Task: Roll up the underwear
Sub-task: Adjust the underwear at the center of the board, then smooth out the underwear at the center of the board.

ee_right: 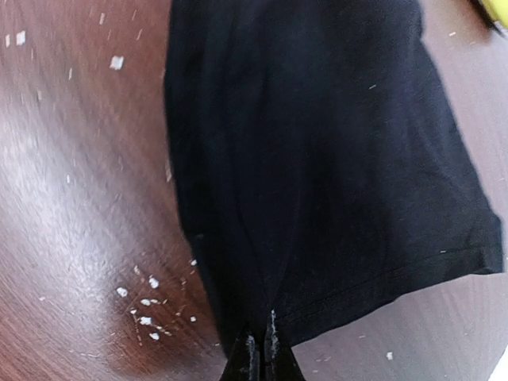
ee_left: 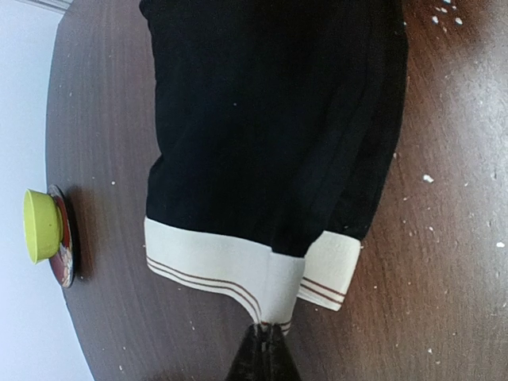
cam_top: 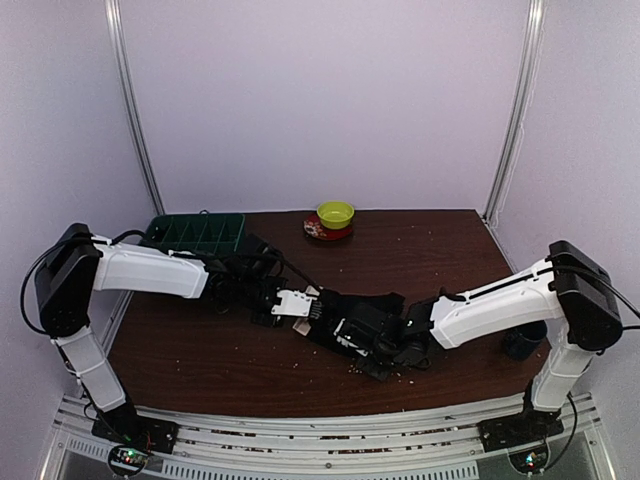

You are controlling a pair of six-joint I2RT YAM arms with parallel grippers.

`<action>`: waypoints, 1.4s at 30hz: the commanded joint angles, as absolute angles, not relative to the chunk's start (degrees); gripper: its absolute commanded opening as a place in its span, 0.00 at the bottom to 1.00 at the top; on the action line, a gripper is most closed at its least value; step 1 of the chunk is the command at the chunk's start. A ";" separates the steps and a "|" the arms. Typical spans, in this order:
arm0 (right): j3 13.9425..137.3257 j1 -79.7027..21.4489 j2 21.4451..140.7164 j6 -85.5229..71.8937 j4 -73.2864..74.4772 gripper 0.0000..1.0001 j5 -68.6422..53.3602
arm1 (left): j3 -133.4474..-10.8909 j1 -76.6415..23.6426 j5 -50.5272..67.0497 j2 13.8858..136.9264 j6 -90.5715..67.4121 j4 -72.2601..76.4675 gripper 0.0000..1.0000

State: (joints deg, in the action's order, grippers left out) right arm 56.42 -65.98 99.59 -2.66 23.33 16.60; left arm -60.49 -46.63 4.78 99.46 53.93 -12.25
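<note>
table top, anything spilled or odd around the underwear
Yes: white specks are scattered over the brown table, clustered beside the underwear near the right pincer, with more showing in the left wrist view. They look like spilled crumbs. Nothing else stands out.

A lime-green bowl is sitting on a small red saucer at the far edge of the dark wooden table. A green compartment tray is lying at the far left corner. White crumbs are dotting the wood.
</note>
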 commanded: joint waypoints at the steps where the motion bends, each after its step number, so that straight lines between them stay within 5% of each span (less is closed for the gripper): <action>1: 56.80 -66.63 100.57 -2.09 25.61 0.00 14.94 | -62.41 -46.23 5.96 101.44 55.81 -15.37 0.00; 4: 56.53 -66.75 99.56 -1.87 26.07 0.02 13.08 | -62.90 -46.23 6.35 101.97 56.77 -17.65 0.00; 6: 56.27 -66.73 98.40 -1.37 26.47 0.19 11.32 | -63.18 -46.23 6.31 102.08 57.32 -18.96 0.04; 9: 55.55 -66.76 95.33 -0.80 26.18 0.39 9.84 | -62.94 -45.95 6.20 101.13 57.71 -19.31 0.45; 12: 54.76 -66.38 90.75 -0.45 25.49 0.54 8.37 | -63.21 -45.18 6.45 99.56 57.87 -19.93 0.69; 15: 54.27 -64.43 84.94 -0.84 23.78 0.62 5.88 | -64.81 -43.44 7.78 97.85 57.25 -20.59 0.83; 18: 53.84 -60.32 80.38 -1.76 20.25 0.65 1.88 | -69.17 -41.33 9.90 98.40 53.45 -20.48 0.86; 20: 53.52 -56.21 79.04 -3.17 17.14 0.61 -0.46 | -74.70 -40.55 10.39 100.71 48.71 -20.43 0.77; 25: 52.89 -46.93 82.24 -7.02 10.19 0.27 -3.66 | -88.88 -40.00 15.55 111.25 39.18 -25.08 0.22; 29: 52.87 -43.02 88.90 -9.04 6.95 0.14 -7.31 | -97.84 -39.99 17.47 119.92 34.58 -28.56 0.01; 34: 51.20 -39.68 94.30 -10.94 3.05 0.04 -11.04 | -101.28 -40.07 22.05 125.26 34.71 -32.02 0.00; 42: 48.06 -38.00 95.44 -12.86 -0.63 0.02 -12.04 | -99.60 -40.13 23.39 126.74 35.40 -32.08 0.00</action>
